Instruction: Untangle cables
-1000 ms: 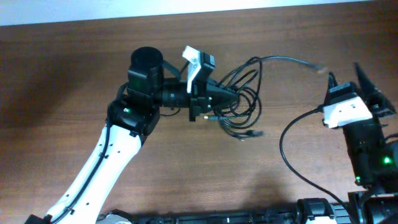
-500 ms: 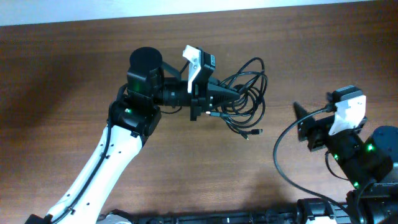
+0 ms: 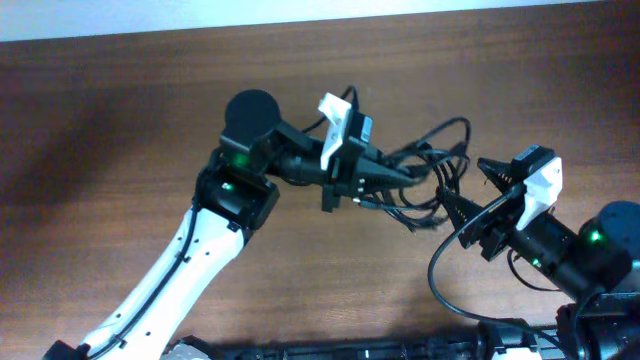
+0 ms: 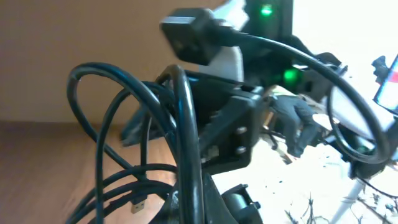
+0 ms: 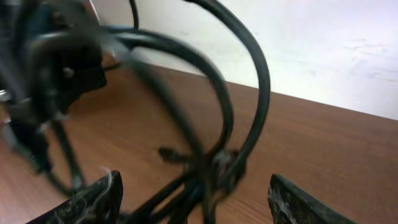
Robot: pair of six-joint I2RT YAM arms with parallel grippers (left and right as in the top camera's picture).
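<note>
The cables [image 3: 430, 172] are a tangled bunch of thin black loops held high above the brown table, right of centre. My left gripper [image 3: 405, 176] points right and is shut on the bunch at its left side. In the left wrist view the loops [image 4: 180, 112] rise from the jaws [image 4: 199, 202], and a small silver-tipped plug [image 4: 138, 203] hangs to the lower left. My right gripper [image 3: 466, 185] is open, with one finger on each side of the bunch's right end. Between its fingertips [image 5: 93, 199] the right wrist view shows blurred strands [image 5: 221, 106], and the right gripper [image 5: 196, 202] grips none of them.
The left arm [image 3: 200, 240] crosses the table from the lower left. A thicker black wire [image 3: 440, 270] loops off the right arm near the front edge. The table's far edge [image 3: 320, 22] meets a white wall.
The left gripper has carried the bunch to the right. The right gripper has swung in from the far right, opened wider and come around the bunch. The long strand that reached right has drawn back in.
</note>
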